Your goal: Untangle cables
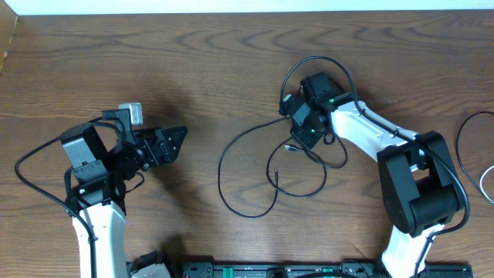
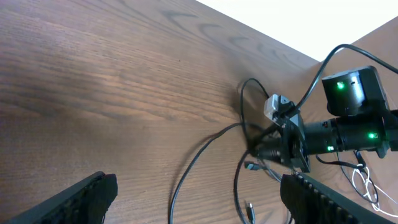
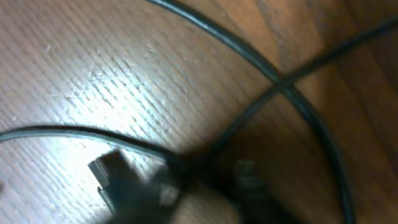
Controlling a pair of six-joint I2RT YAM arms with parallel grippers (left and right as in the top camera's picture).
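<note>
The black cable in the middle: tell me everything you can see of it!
The black cable is very thin and bendy. It lies flat on the wooden table in one big loose loop, with smaller loops crossing beside it. Two small plug ends show. The right pincer sits over the crossing part; whether it pinches the cable is unclear.

Overhead, my right gripper (image 1: 302, 133) sits over the black cables (image 1: 219, 170), hiding its own jaws and the tangle beneath. Its wrist view blurs low down (a plug end (image 3: 109, 174) melts into dark smear). A white-grey cable (image 1: 486, 181) runs off the right edge.
</note>
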